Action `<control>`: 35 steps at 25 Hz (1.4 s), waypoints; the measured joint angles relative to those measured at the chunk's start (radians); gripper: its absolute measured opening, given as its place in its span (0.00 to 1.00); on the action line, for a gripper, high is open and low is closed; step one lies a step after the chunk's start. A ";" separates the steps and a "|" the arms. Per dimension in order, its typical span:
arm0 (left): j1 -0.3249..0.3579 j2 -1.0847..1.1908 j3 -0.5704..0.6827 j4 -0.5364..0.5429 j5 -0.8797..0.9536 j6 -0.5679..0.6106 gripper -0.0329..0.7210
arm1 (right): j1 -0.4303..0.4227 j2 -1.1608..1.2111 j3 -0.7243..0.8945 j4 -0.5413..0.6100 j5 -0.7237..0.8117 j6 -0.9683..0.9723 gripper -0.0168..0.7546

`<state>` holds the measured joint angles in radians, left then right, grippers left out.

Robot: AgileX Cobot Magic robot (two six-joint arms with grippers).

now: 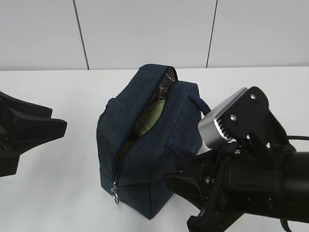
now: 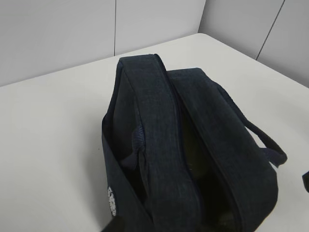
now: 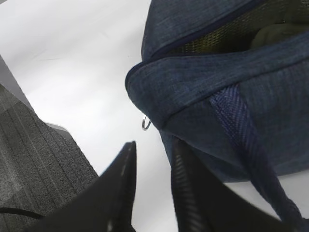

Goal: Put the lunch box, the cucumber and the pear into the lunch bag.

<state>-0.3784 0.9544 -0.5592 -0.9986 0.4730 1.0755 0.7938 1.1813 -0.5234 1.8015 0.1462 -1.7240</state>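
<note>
The dark navy lunch bag (image 1: 145,159) stands upright mid-table with its zip top gaping open; it also shows in the left wrist view (image 2: 164,145) and the right wrist view (image 3: 217,92). A pale sage-green rounded surface, the pear, shows inside the opening. The cucumber and the lunch box are hidden. The metal zip pull (image 1: 115,193) hangs at the bag's near end, seen as a ring (image 3: 146,124). My right gripper (image 3: 154,145) is open and empty, low beside the bag's near corner (image 1: 176,186). My left gripper (image 1: 53,121) hovers apart, left of the bag, and looks open.
The white table (image 1: 58,193) runs to a white panelled wall behind. A loop handle (image 1: 200,104) sticks out on the bag's right side. The table edge and grey floor (image 3: 43,159) lie just left of my right gripper.
</note>
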 joint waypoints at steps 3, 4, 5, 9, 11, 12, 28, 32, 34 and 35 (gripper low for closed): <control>0.000 0.000 0.000 0.000 0.000 0.000 0.41 | 0.000 0.000 0.000 0.000 0.004 -0.002 0.28; 0.000 0.000 0.000 0.000 0.000 0.000 0.41 | 0.000 0.000 0.000 0.000 0.008 -0.002 0.28; 0.000 0.000 0.000 0.000 0.000 0.000 0.41 | 0.000 0.000 0.000 0.000 0.011 -0.002 0.28; 0.000 0.000 0.000 0.000 0.001 0.000 0.41 | 0.000 0.000 -0.002 0.000 0.018 0.008 0.28; 0.000 0.000 0.000 0.000 0.001 0.000 0.41 | 0.000 0.000 -0.003 -0.050 0.018 0.056 0.28; 0.000 0.000 0.000 0.000 0.001 0.000 0.41 | 0.000 0.000 -0.004 -0.119 0.020 0.128 0.28; 0.000 0.000 0.000 0.000 -0.001 0.000 0.41 | 0.193 0.077 0.100 -1.576 -0.385 1.612 0.30; 0.000 0.000 0.000 0.000 -0.002 0.000 0.41 | 0.195 0.155 0.135 -1.634 -0.591 1.652 0.34; 0.000 0.000 0.000 0.000 -0.002 0.000 0.41 | 0.195 0.196 0.146 -1.678 -0.672 1.681 0.35; 0.000 0.000 0.000 0.000 -0.002 0.000 0.41 | 0.195 0.212 0.148 -1.691 -0.694 1.692 0.35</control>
<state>-0.3784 0.9544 -0.5592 -0.9986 0.4712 1.0755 0.9890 1.3930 -0.3751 0.1109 -0.5480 -0.0317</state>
